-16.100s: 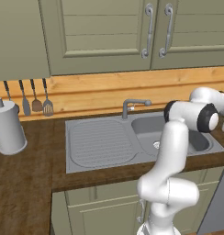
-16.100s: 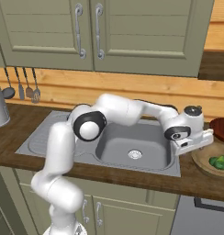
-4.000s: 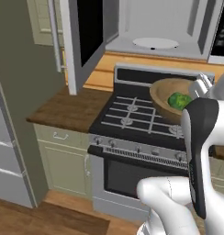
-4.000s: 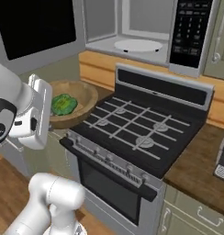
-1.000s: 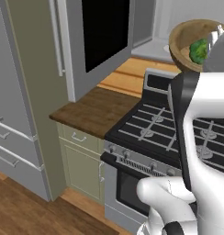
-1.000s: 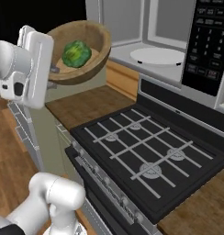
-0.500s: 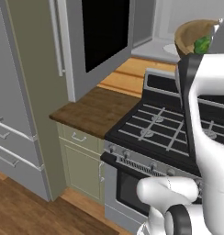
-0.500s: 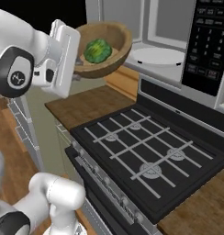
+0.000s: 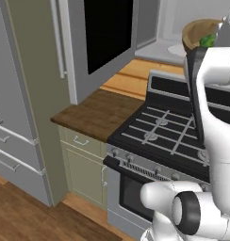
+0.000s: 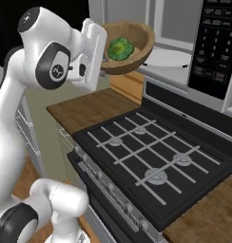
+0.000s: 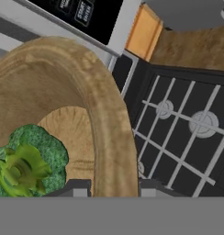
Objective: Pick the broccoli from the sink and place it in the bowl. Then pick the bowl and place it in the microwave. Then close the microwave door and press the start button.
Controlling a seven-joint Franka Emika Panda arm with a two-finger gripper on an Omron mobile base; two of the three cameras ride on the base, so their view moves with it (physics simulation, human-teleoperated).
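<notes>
Gripper: the gripper (image 11: 114,186) is pinching the rim of the bowl (image 10: 132,43), one finger inside and one outside, and is holding it up in the air.
Bowl: it is hanging high above the back left of the stove (image 10: 156,161), just in front of the open microwave (image 10: 175,57). It is tipping a little.
Broccoli: the broccoli (image 10: 120,49) is sitting inside the bowl, low on the side next to the gripper. It is also showing up close in the hand view (image 11: 26,163).
Microwave: its white plate (image 10: 168,58) is showing inside, just behind the bowl. The black button panel (image 10: 215,45) is sitting to the right of the opening.
Door: the door (image 9: 100,42) is standing wide open, swung out to the left, over the bench (image 9: 95,113).
Stove: it is sitting under the bowl, with grey grates over the burners.
Fridge: a tall grey fridge (image 9: 13,117) is standing left of the bench.
</notes>
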